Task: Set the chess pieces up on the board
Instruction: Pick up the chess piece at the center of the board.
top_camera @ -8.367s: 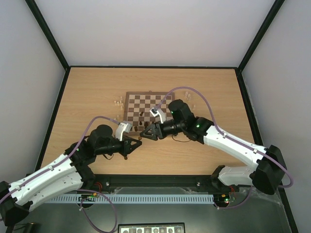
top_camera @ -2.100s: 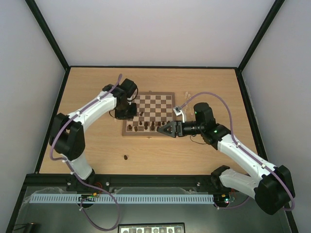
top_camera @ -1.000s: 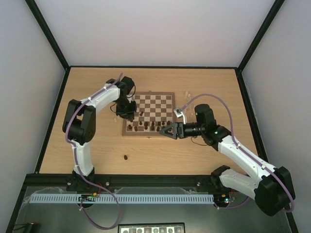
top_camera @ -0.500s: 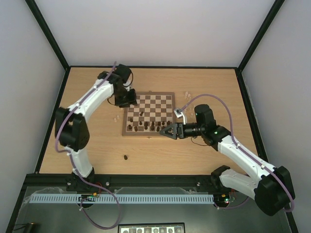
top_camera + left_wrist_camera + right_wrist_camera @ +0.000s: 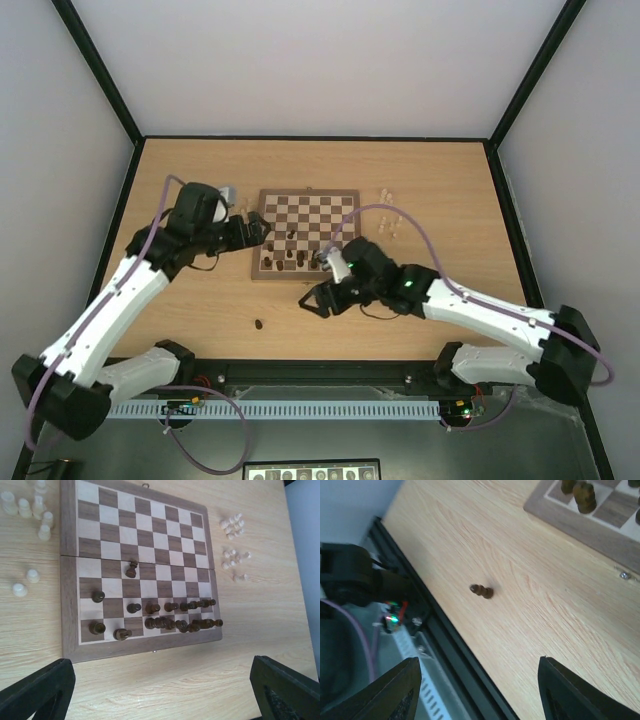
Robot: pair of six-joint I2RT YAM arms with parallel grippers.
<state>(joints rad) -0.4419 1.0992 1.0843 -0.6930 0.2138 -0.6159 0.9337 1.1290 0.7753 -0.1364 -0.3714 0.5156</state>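
**A:** What takes up the most room?

**B:** The light wood worktop [image 5: 440, 180]. The board [image 5: 310, 205] lies flat on it, toward the far middle.

**A:** And the arms?

**B:** The left pincer [image 5: 252, 232] hangs at the board's left edge. In its wrist view its fingers [image 5: 35, 695] stand wide apart with nothing between them, so it is released. The right pincer [image 5: 312, 300] sits over bare wood just off the board's near edge. It is also spread and grasps nothing.

**A:** Where are the chess pieces?

**B:** The dark chessmen [image 5: 170, 622] crowd the two rows nearest the arms, packed tighter toward the right. One dark piece [image 5: 132, 569] stands alone nearer the board's middle. The cream chessmen [image 5: 30, 510] are all off the board, in loose clusters on the worktop beside its left and right edges.

**A:** Any strays?

**B:** One dark piece [image 5: 481, 591] stands upright well apart from the board, near the worktop's near edge. It is close to the right pincer, and nothing touches it.
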